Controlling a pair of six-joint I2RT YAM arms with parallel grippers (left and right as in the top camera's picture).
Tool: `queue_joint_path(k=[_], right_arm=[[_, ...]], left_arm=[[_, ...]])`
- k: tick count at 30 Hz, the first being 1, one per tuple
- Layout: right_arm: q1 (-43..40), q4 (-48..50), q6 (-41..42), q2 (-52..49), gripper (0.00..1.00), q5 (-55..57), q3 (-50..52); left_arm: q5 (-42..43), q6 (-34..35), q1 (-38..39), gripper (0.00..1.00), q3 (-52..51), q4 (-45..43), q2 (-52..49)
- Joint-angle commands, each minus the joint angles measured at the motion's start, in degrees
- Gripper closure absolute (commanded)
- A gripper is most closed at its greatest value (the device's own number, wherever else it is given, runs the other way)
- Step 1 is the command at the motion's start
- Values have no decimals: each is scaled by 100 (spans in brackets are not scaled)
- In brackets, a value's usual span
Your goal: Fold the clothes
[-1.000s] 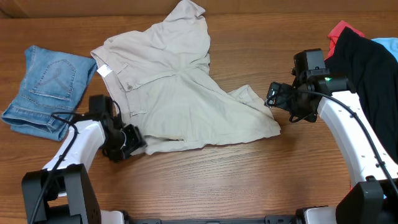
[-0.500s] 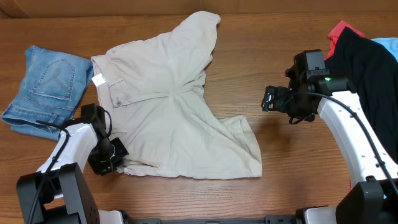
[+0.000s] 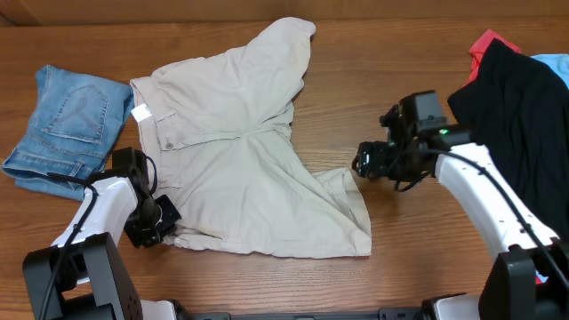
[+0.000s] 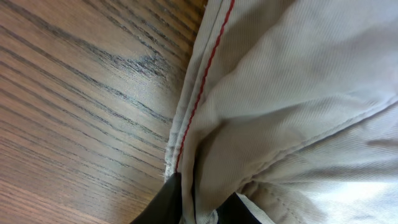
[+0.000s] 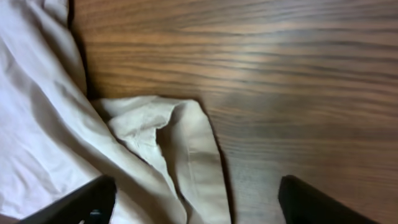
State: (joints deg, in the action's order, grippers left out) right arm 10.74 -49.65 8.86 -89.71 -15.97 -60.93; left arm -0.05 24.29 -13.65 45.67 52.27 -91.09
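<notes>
Pale beige khaki shorts [image 3: 240, 151] lie spread on the wooden table, one leg reaching back, the other to the front right. My left gripper [image 3: 164, 222] is shut on the shorts' front left hem; the left wrist view shows the hem with red stitching [image 4: 205, 81] pinched between the fingers [image 4: 198, 208]. My right gripper [image 3: 360, 163] is open and empty, just right of the front-right leg's hem; the right wrist view shows that folded hem [image 5: 186, 149] between its wide-spread fingers [image 5: 196, 202].
Folded blue jeans [image 3: 67, 129] lie at the far left. A black garment [image 3: 520, 116] over red [image 3: 489, 43] and light blue [image 3: 553, 64] cloth lies at the right edge. Bare wood [image 3: 418, 240] shows at the front right.
The left gripper dragged the shorts' hem leftward and the shorts flattened out. The right arm moved left and down toward the front-right leg's hem.
</notes>
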Motion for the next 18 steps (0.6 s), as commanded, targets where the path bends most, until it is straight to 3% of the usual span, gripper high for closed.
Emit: queue_joint_path(k=[1,10,16,18], right_arm=[[286,291,-37,-20,17,-85,302],[870,1051,140,-372,20,155,612],[870,1370,160,-885,39,83,612],[870,1429,160,-1040,41,28,612]], left_arm=[[11,164,-59,78,-50,-175,-26],[13,162,-59,78,-50,-157,-26],[11,155,-59,78,-50,-157,-26],[9,144,-59,77,-50,-160,-26]])
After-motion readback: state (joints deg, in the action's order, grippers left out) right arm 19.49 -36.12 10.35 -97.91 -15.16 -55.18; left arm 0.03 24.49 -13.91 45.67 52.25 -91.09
